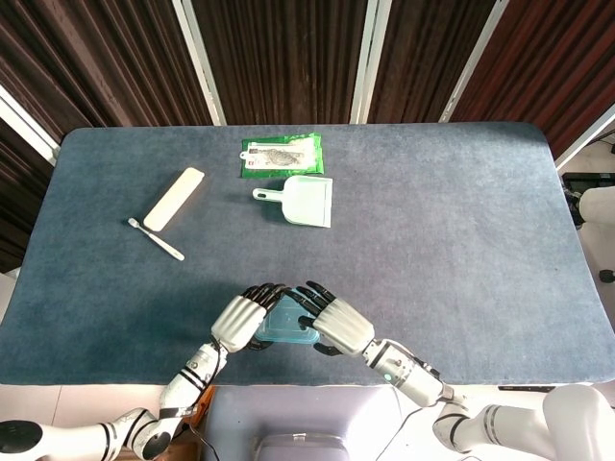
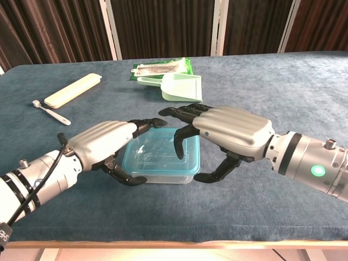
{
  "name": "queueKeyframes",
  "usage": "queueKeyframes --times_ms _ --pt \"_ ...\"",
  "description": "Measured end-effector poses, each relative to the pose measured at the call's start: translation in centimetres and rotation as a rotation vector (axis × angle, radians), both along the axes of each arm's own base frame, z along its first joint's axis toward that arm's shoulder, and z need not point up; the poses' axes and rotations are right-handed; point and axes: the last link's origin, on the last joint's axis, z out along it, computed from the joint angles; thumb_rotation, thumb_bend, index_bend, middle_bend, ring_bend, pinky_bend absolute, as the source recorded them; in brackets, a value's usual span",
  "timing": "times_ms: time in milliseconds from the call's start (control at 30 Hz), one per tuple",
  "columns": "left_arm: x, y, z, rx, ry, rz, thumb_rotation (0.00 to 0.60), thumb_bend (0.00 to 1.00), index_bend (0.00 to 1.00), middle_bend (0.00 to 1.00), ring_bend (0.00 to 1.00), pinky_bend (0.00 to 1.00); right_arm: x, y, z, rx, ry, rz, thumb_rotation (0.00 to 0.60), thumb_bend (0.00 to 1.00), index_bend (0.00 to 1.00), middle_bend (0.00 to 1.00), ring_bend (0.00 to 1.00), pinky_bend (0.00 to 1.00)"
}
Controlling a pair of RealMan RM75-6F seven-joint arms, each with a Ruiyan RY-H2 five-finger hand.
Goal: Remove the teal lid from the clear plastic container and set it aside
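Chest view gives the clearer look at both hands, which meet over the clear plastic container (image 2: 163, 171) near the front edge of the table (image 2: 272, 98). The left hand (image 2: 103, 144) arches over the container's left side, fingers reaching across the far-left part of the teal lid (image 2: 157, 152) and thumb curled down against the left wall, so it cups the box from that side. The right hand (image 2: 228, 130) covers the right side, its fingers spread and bent with dark fingertips (image 2: 179, 149) pointing down onto the lid, while the thumb hooks low beside the container's near-right corner. Whether either hand truly squeezes the box or only rests on it cannot be told. The lid sits flat on the container. Head view, looking down from above, shows the left hand (image 1: 240, 322) and right hand (image 1: 336, 327) nearly hiding the container (image 1: 286, 327), with only a strip of teal between them; the thumbs and the container's near rim still show there. That view does lay out the far half of the table better: a pale green dustpan (image 1: 303, 200) near the middle, a green packet (image 1: 281, 154) just beyond it, and further left a cream case (image 1: 174, 198) with a toothbrush (image 1: 157, 239) close by it.
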Motion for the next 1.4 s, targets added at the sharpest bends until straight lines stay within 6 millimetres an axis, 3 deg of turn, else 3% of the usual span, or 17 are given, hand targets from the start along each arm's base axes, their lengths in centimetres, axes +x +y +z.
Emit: queueKeyframes --times_ms 1400 --pt "-0.4 -0.6 -0.4 0.007 0.047 -0.031 0.600 0.27 0.00 0.81 0.57 0.82 1.6 -0.3 0.6 -0.016 -0.055 -0.025 0.600 0.37 0.58 0.06 0.00 0.00"
